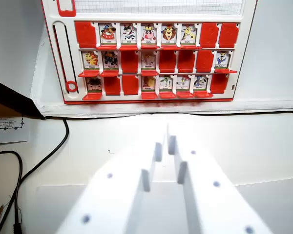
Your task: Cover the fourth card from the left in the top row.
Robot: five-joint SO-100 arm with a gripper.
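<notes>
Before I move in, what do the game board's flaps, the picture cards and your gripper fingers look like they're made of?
Red flaps: apparently moulded plastic, smooth and evenly coloured with a slight sheen. Picture cards: probably printed paper or card inserts, matte, with cartoon art and captions. The board frame: white glossy plastic, most likely. Gripper: white, matte, blocky fingers with dark screw dots, possibly 3D-printed plastic; blur hides any layer lines.
</notes>
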